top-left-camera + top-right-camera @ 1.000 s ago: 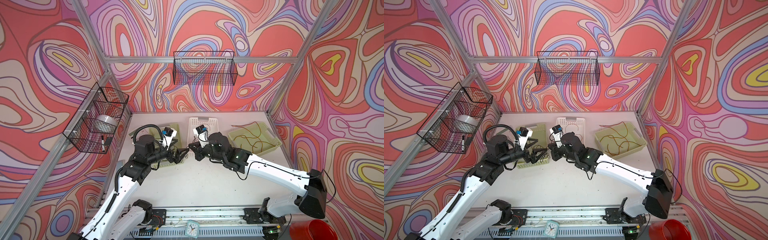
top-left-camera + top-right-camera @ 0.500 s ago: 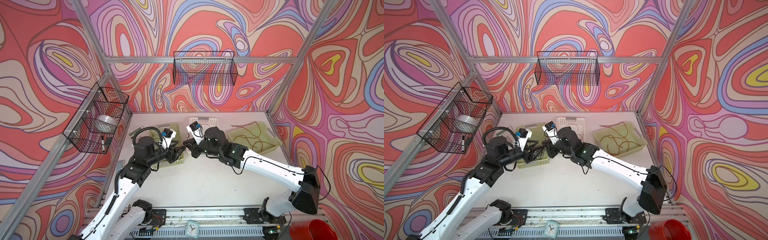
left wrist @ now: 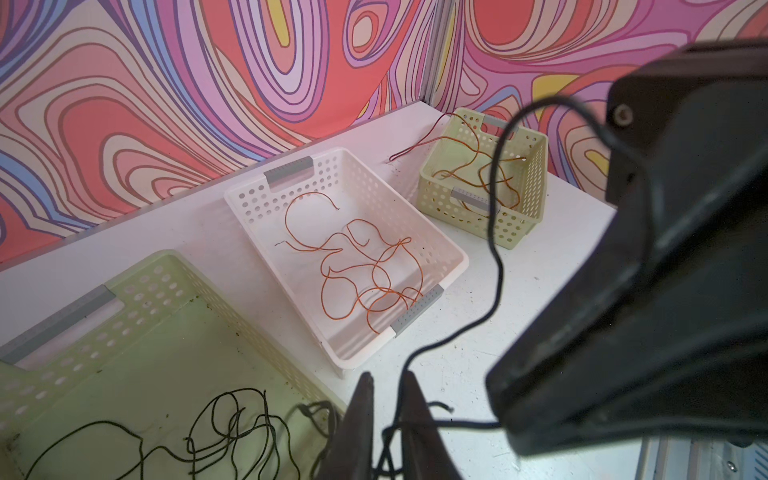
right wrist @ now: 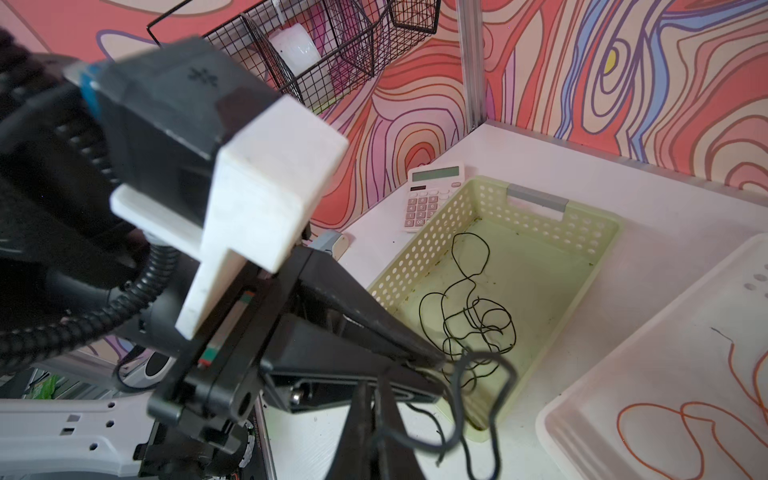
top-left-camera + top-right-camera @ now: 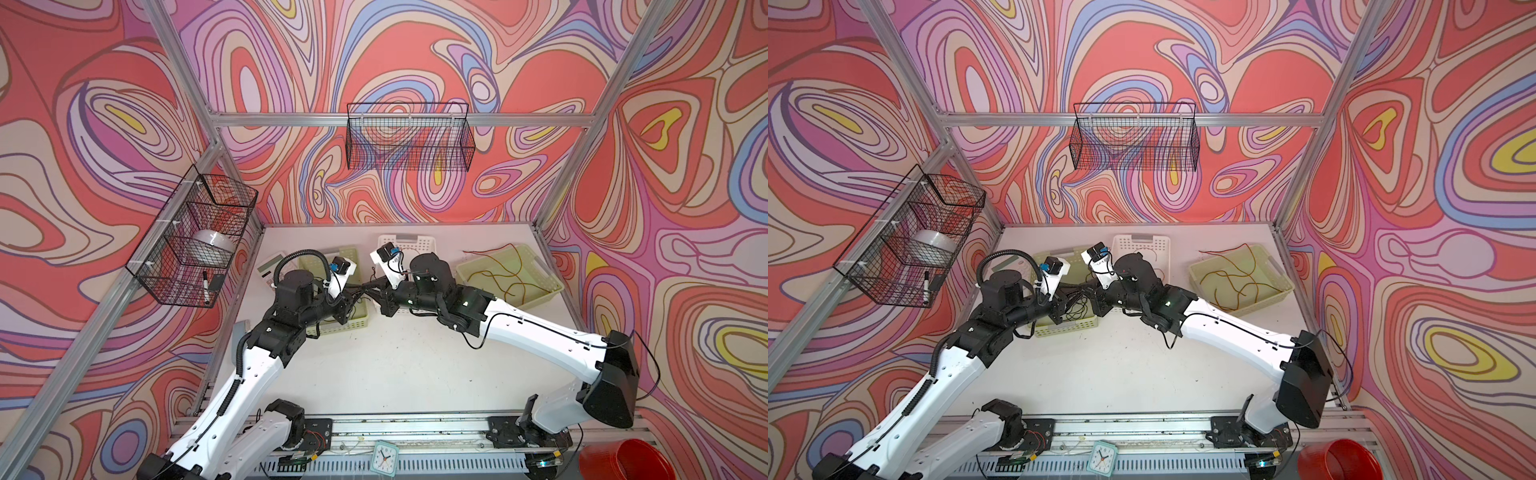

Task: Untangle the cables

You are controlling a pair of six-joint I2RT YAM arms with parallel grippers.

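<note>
**Ana:** Where do the arms meet?

**Ben:** Just beside the white basket, on its left-arm side. They are over the gap between it and the light-green basket next to it. In both top views the tips nearly touch there.

**Ana:** And the claws?

**Ben:** The left claw is pressed together, pinching a black cable that rises from between its tips. The right claw is pressed together as well, with a black strand caught between its tips. It looks like the same cable, though I cannot follow it the whole way. A slack loop of it hangs in the air beside the white basket.

**Ana:** The other cables?

**Ben:** A black tangle lies on the floor of the light-green basket. The orange cables sprawl in loose curls inside the white basket. On the white basket's other side, well apart from the claws, stands a second green basket holding the red-brown cables. One end trails over its rim onto the tabletop.

**Ana:** Anything else?

**Ben:** A calculator lies beyond the light-green basket, on the side away from the white basket.
</note>
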